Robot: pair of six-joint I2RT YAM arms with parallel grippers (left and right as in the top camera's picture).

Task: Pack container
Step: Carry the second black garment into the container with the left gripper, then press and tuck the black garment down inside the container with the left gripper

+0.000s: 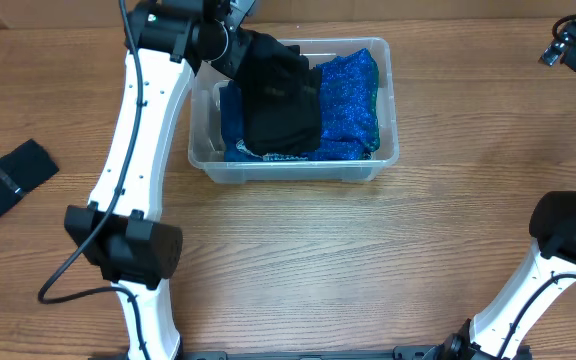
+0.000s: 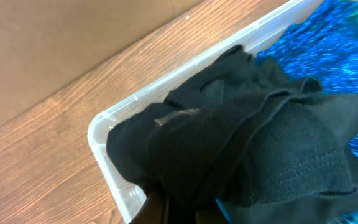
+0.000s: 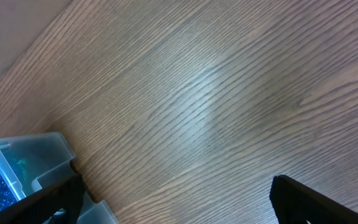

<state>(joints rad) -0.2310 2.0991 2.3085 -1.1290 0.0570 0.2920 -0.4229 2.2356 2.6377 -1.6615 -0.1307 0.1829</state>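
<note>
Overhead: the container (image 1: 298, 172) sits on the counter (image 1: 368, 260) at the far middle. It holds a blue sparkly cloth (image 1: 353, 95) and a black garment (image 1: 283, 105). The left claw (image 1: 245, 60) is low over the far-left corner and buried in the garment, which it is gripping. With the fabric caught between the fingers, lifting away could drag it back out or tug the light bin sideways. Only this view shows a dark sock-like piece (image 1: 8, 180) lying well apart at the left, probably not yet packed.

Left wrist: the garment bunches high against the container's corner rim, and a fold riding over that rim could spill outside. The heaped folds show clearly here but not from above.

Right wrist: the right claw (image 3: 174, 186) is spread wide and empty over bare counter. The bin's corner is in view at the lower left, but the overhead view shows the claw well away from it.
</note>
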